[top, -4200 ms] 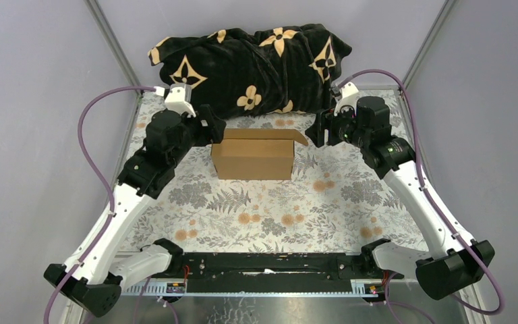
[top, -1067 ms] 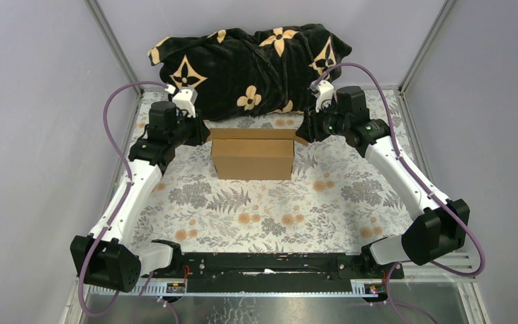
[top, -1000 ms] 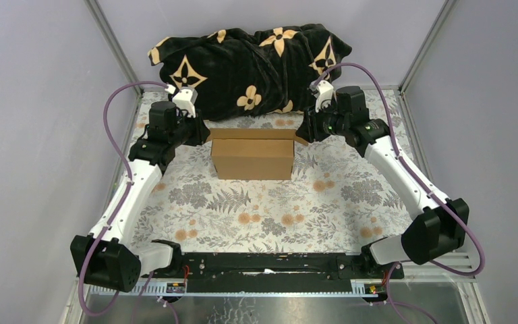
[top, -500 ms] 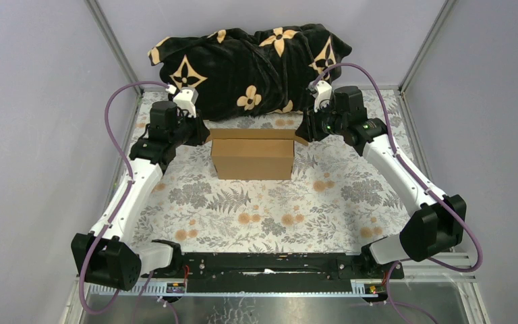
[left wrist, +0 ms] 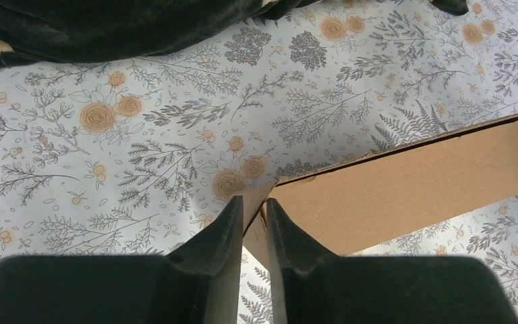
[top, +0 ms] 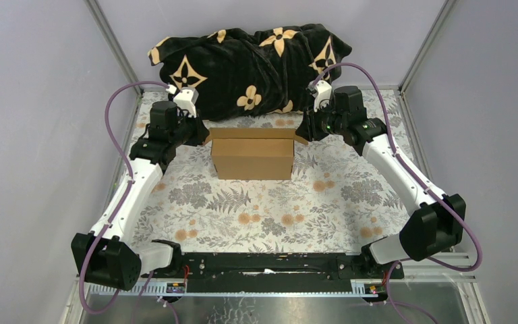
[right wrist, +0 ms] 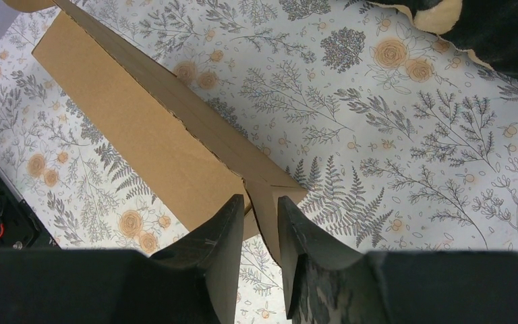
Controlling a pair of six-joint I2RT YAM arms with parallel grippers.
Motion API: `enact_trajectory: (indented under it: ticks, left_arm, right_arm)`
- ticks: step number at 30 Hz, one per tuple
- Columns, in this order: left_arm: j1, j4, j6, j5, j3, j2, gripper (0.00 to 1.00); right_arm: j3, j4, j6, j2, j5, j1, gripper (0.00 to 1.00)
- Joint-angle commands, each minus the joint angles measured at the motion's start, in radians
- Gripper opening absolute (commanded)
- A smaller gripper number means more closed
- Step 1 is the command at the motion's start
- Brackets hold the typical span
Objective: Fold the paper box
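Observation:
The paper box (top: 252,157) is plain brown cardboard standing in the far middle of the table, its top panel closed and a small flap sticking out at each end. My left gripper (top: 204,135) is at the box's left end. In the left wrist view the left gripper (left wrist: 253,201) is narrowly open, its fingers on either side of the left end flap of the box (left wrist: 411,179). My right gripper (top: 304,131) is at the right end. In its wrist view the right gripper (right wrist: 260,198) also straddles a flap of the box (right wrist: 141,125), with slim gaps showing.
A black blanket with tan flower shapes (top: 253,64) lies bunched along the back edge just behind the box. A floral tablecloth (top: 276,209) covers the table. Metal frame posts (top: 111,47) rise at the back corners, with grey walls on both sides.
Both arms have come down and in to the box's ends since the earliest frame. Over the last second both pairs of fingers have narrowed around the end flaps. The box has stayed put.

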Motion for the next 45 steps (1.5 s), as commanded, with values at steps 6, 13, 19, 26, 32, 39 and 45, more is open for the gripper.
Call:
enact_trajectory:
  ticks: [6,13,19,26,32,39,45]
  left_arm:
    - [0.008,0.031,0.005,0.019,0.050,0.027,0.19]
    - [0.009,0.028,0.001,0.024,0.053,0.025,0.18]
    - [0.008,0.024,0.000,0.026,0.055,0.024,0.17]
    - [0.008,0.019,-0.014,0.035,0.069,0.028,0.16]
    - [0.008,-0.010,-0.052,0.043,0.102,0.045,0.15]
    - [0.007,-0.019,-0.107,0.054,0.105,0.059,0.15]
    - [0.007,-0.021,-0.108,0.053,0.086,0.062,0.14]
  right_arm:
    - [0.066,0.017,-0.003,0.011,0.011,0.006,0.29]
    - [0.074,0.011,-0.002,0.017,0.020,0.017,0.24]
    - [0.080,-0.007,-0.011,0.026,0.053,0.034,0.21]
    - [0.099,-0.024,-0.009,0.034,0.074,0.044,0.12]
    - [0.143,-0.060,0.002,0.055,0.106,0.064,0.06]
    - [0.172,-0.089,0.014,0.081,0.132,0.090,0.02]
    - [0.178,-0.093,0.021,0.092,0.158,0.101,0.00]
